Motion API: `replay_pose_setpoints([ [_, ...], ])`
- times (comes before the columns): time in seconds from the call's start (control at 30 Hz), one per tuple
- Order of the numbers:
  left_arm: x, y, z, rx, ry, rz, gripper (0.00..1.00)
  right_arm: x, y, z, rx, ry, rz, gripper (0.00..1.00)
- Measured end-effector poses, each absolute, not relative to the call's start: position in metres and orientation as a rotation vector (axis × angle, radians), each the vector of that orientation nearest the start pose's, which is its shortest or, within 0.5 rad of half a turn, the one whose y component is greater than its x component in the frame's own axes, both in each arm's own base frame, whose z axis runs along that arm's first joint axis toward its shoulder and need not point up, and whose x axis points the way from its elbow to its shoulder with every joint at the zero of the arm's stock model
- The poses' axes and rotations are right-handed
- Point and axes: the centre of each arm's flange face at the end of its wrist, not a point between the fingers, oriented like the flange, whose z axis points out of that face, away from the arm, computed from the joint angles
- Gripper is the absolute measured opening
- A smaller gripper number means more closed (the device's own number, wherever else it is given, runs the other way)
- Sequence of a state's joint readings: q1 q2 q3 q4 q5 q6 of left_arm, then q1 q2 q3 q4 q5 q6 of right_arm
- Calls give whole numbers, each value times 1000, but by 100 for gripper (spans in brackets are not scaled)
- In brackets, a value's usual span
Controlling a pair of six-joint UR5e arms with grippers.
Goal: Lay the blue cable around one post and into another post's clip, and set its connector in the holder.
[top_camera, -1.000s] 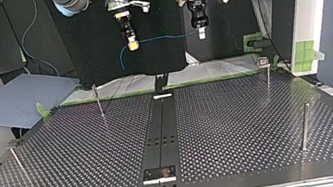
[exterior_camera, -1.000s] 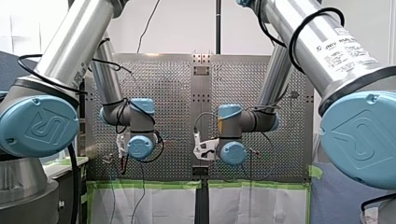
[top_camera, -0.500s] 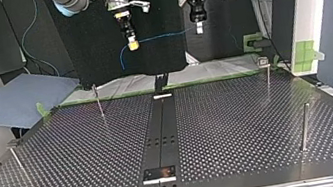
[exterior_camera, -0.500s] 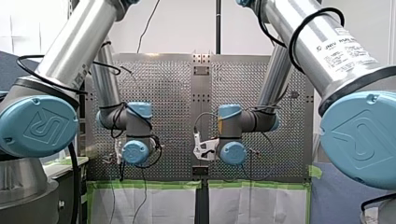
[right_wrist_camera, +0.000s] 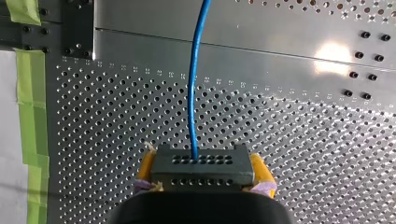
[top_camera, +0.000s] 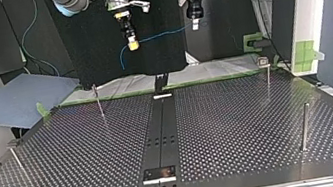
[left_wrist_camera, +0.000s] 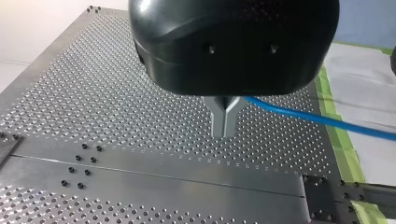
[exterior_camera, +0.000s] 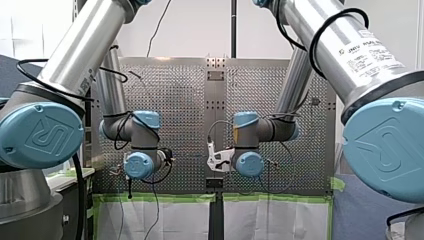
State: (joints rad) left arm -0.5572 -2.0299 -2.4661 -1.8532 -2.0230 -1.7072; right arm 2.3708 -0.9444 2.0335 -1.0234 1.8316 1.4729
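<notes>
Holding blue cable (top_camera: pixel 160 36) in mid-air between both arms, high over far edge of worktop (top_camera: pixel 240 127) in top view, well apart from every post. Clenched on cable with left jaws, metal fingers (left_wrist_camera: pixel 218 119) pinched together. Grasping black connector (right_wrist_camera: pixel 201 165) in right jaws between yellow pads (right_wrist_camera: pixel 146 167), cable leaving straight ahead. No routing done yet, by the look.

Risks:
- Thin smooth jacket likely to slide through bare metal fingers if span gets pulled tight.
- Loose tail hanging beside right jaws apt to snag far-left post (top_camera: pixel 98 100).
- Slim rods probably bendable under side load.
- Small clip head (top_camera: pixel 263 62) on far-right post (top_camera: pixel 268 77) easy to miss.

Materials:
- Cable flexible, glossy.
- Connector rigid, boxy, with rows of small holes.
- Worktop matte perforated metal with dark centre strip (top_camera: pixel 161 135).
- Green tape (right_wrist_camera: pixel 30 116) along edge.
</notes>
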Motion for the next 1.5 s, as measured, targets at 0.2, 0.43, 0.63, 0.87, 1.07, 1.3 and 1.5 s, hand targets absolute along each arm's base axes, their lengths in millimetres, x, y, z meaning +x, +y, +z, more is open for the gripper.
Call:
replay_pose_setpoints([
  [0.2,254,-262,55,-10,1630,-171,0,448,-283,54,1679,-832,1472,0],
  [0.43,273,-255,72,-65,1583,-206,0,453,-285,79,1650,-851,1484,0],
  [0.63,282,-247,89,-129,1571,-215,0,453,-293,107,1622,-893,1517,0],
  [0.87,287,-240,110,-185,1558,-211,0,461,-314,158,1553,-903,1565,0],
  [1.07,296,-237,129,-224,1535,-197,0,464,-328,200,1505,-915,1616,0],
  [1.3,315,-240,162,-278,1476,-213,0,460,-335,235,1496,-913,1671,0],
  [1.5,322,-242,187,-304,1446,-238,0,458,-339,266,1494,-889,1713,0],
])
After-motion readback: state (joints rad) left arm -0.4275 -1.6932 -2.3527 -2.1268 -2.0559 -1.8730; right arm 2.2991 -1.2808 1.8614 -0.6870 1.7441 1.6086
